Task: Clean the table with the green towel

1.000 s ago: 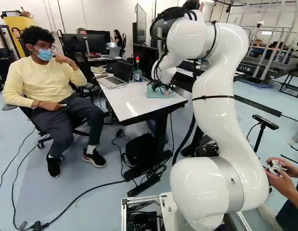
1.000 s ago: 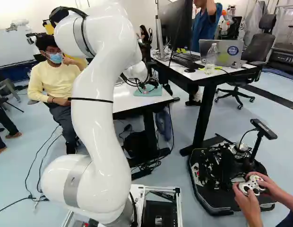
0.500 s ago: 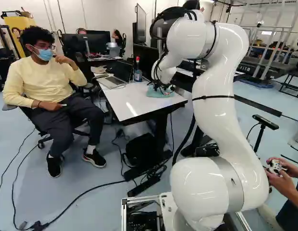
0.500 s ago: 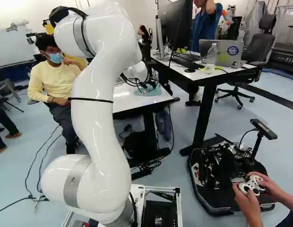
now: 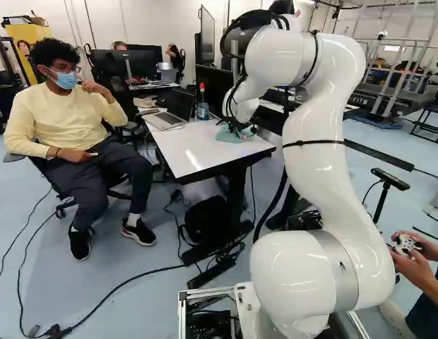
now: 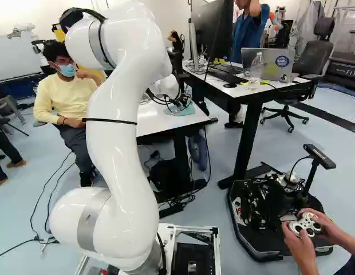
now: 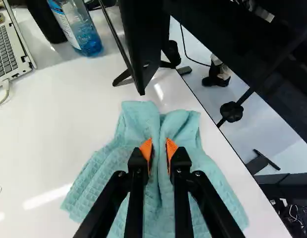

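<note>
l. to r. in the l. base view: laptop (image 5: pixel 164 119) is sitting on the tbl (image 5: pixel 191 154), btl (image 5: pixel 203 109) is standing nr it, towel (image 5: pixel 225 135) is lying nr the tbl edge, gripper (image 5: pixel 239 131) is pinching its raised fold, fingers standing slightly apart.

One green towel (image 7: pixel 94 171) and one gripper (image 5: pixel 239 132) on the white table (image 7: pixel 69 109); one blue bottle (image 7: pixel 89 39) on that table, one clear bottle (image 6: pixel 256 70) and one laptop (image 6: pixel 275 64) on the desk (image 6: pixel 222 89) near it (two bottles in all); one game controller (image 6: pixel 305 224) well apart from the table
</note>
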